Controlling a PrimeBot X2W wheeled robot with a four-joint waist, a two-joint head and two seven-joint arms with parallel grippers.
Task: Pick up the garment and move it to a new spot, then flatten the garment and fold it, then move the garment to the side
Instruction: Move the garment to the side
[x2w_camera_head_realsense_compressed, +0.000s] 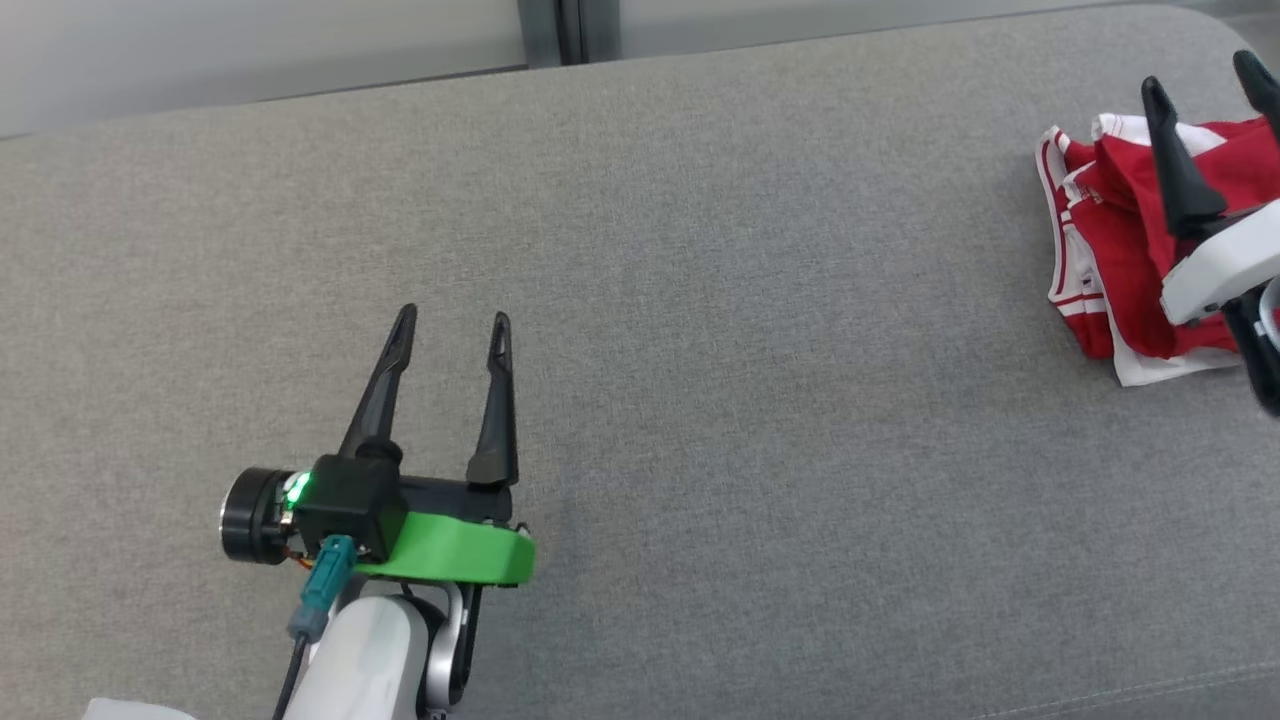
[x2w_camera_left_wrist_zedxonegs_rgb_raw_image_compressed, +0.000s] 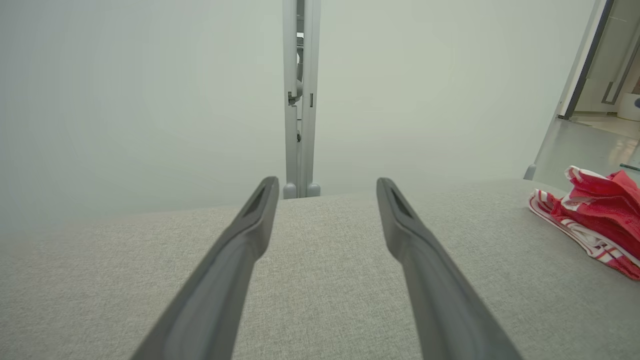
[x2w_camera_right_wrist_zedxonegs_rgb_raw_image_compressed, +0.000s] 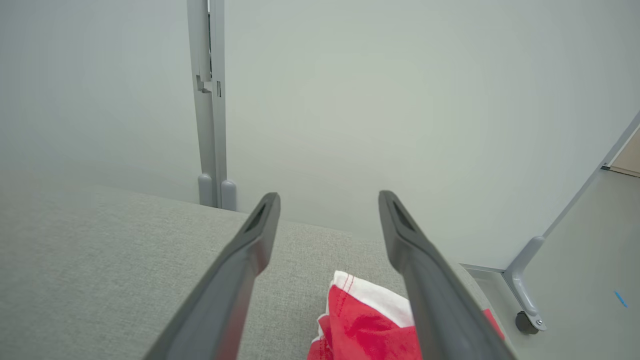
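Background: a pale, plain wall (x2w_camera_head_realsense_compressed: 250, 40) with a grey upright post (x2w_camera_head_realsense_compressed: 560, 30) is seen behind the work area.
Surface: a grey woven-fabric tabletop (x2w_camera_head_realsense_compressed: 750, 300) is spread across the head view; its middle is bare.
Left claw: the left claw (x2w_camera_head_realsense_compressed: 452, 315) is held low at the near left, well apart from the garment. Its two dark fingers are spread wide and nothing is held between them; in the left wrist view (x2w_camera_left_wrist_zedxonegs_rgb_raw_image_compressed: 327, 182) only fabric surface is seen between them.
Task's thing: the red garment with white stripes and trim (x2w_camera_head_realsense_compressed: 1110, 230) is bunched in loose layers on the tabletop at the far right, close to the edge.
Right claw: the right claw (x2w_camera_head_realsense_compressed: 1200, 72) is poised just above the garment, fingers wide apart and gripping nothing; in the right wrist view (x2w_camera_right_wrist_zedxonegs_rgb_raw_image_compressed: 328, 196) red cloth (x2w_camera_right_wrist_zedxonegs_rgb_raw_image_compressed: 360, 325) is seen below the gap.
Step in hand: it is judged that the garment is either about to be picked up or is being left at the side; which of the two cannot be told.
Next move: if a pick-up is meant, the right claw must be lowered onto a raised fold and closed on few layers, so that the cloth can be opened out later.
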